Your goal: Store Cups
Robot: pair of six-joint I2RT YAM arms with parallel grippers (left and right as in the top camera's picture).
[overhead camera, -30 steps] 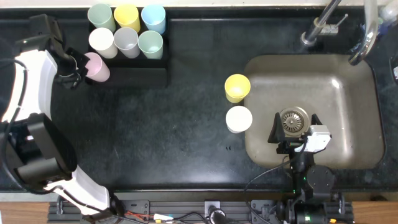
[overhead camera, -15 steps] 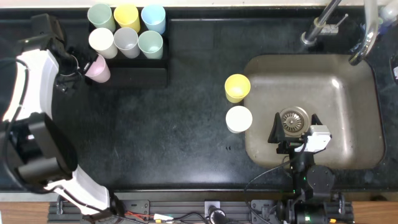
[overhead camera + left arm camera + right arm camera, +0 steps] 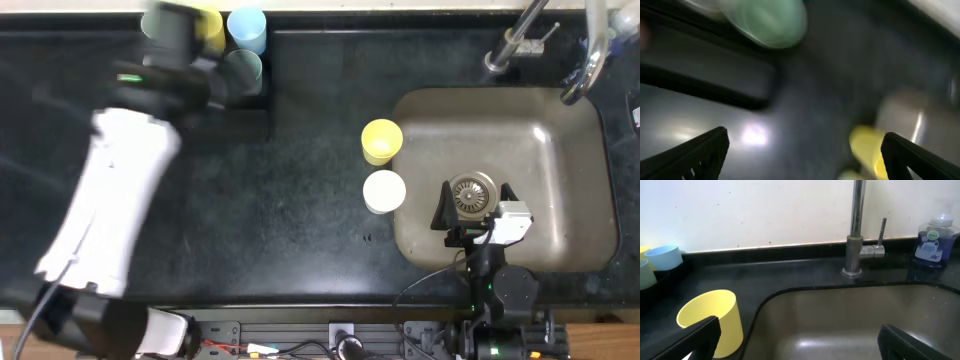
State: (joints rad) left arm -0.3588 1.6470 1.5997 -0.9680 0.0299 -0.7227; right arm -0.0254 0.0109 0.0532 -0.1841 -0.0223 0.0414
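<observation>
Whereas a second ago a pink cup was held at the left end of the rack (image 3: 245, 123), the left arm (image 3: 115, 200) has now been swung across it, the left claw (image 3: 807, 155) wide and empty, so that cup is judged stored. Yellow cup (image 3: 381, 140) and white cup (image 3: 384, 191) are left by the sink (image 3: 560, 110); the right claw (image 3: 800, 347) is spread wide, empty.

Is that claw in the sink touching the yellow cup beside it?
Apart. Top view: the right gripper sits over the sink, whose rim lies between it and the yellow cup.
</observation>
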